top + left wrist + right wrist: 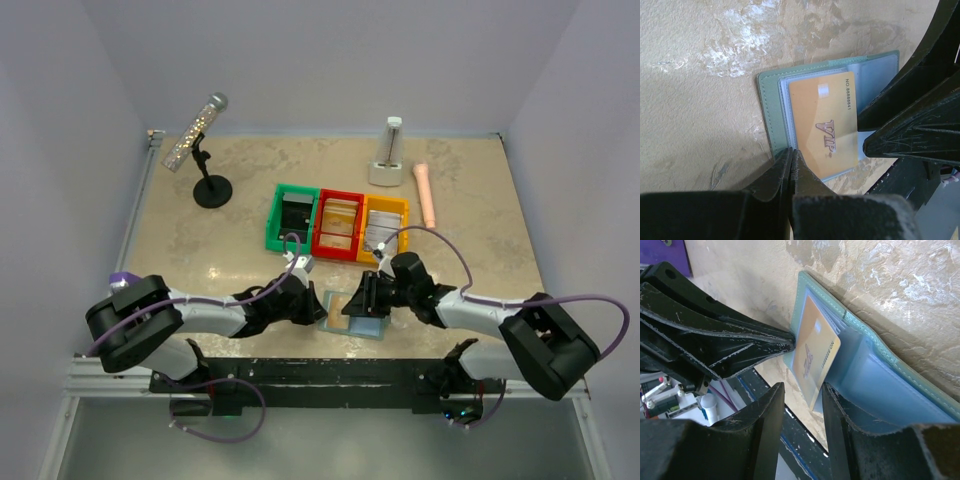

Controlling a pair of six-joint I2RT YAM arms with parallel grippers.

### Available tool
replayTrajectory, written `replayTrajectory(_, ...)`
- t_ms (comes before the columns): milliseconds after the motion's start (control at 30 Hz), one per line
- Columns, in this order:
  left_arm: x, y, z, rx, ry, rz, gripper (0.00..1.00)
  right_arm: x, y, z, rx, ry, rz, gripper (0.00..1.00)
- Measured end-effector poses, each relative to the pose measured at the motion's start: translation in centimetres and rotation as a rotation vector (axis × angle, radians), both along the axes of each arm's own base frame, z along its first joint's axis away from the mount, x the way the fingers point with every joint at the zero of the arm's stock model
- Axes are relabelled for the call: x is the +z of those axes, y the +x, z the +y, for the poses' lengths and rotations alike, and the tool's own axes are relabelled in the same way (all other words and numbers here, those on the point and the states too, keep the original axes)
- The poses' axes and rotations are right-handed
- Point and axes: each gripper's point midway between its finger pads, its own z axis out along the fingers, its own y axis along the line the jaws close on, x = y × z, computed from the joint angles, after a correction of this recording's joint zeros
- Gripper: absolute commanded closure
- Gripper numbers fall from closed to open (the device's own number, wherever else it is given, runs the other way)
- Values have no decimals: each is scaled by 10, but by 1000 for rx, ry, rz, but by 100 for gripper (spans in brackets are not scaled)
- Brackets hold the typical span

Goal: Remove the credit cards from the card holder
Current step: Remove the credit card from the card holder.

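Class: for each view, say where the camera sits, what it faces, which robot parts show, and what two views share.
Top external: above, behind the robot, looking down on the table; left arm and right arm show.
Left wrist: on the left arm, looking past the left tool at the card holder.
Right wrist: on the right arm, looking past the right tool at the card holder.
Both wrist views share the orange card.

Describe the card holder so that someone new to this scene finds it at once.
On the beige table, find the row of green, red and yellow bins in the middle, then look just in front of it, towards the near edge. The card holder lies open there. Nothing else has its grey-green cover and pale blue pockets, one with an orange VIP card in it.
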Motion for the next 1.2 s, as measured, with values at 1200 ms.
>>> replayTrajectory(1200,0,-1,-6,-22,-34,8,100,-9,4,4,-10,18,36,60)
